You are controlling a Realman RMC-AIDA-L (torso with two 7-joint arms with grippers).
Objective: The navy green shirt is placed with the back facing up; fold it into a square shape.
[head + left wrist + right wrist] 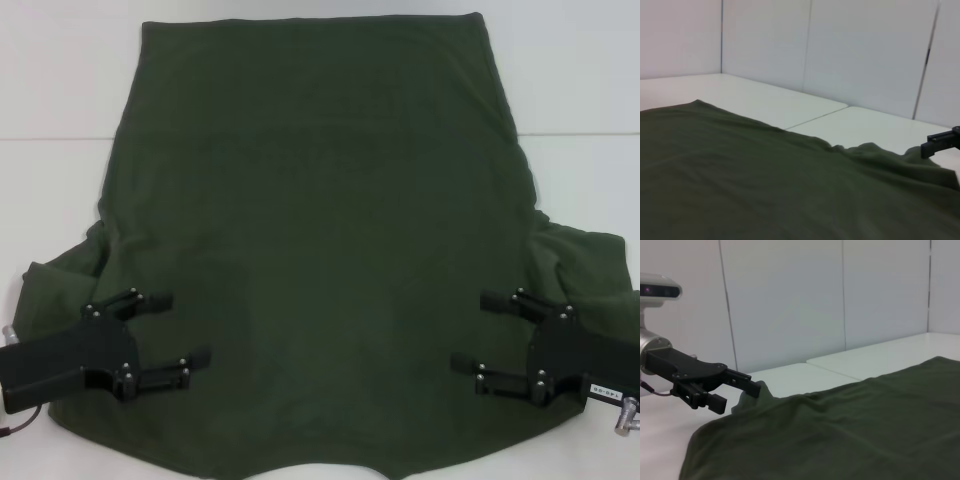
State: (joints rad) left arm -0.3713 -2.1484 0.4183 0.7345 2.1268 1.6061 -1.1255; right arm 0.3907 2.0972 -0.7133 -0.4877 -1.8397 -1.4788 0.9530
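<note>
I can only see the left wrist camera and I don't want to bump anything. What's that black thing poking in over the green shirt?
Observer: That is the right gripper, fingers open, over the navy green shirt beside its right sleeve.
Operator: Where is my own gripper?
Observer: The left gripper is over the shirt's opposite side, fingers open too, pointing toward the right one.
Operator: Is the shirt flat?
Observer: The middle lies flat, plain side up. Both sleeves are bunched at the sides, and the neckline is nearest the robot.
</note>
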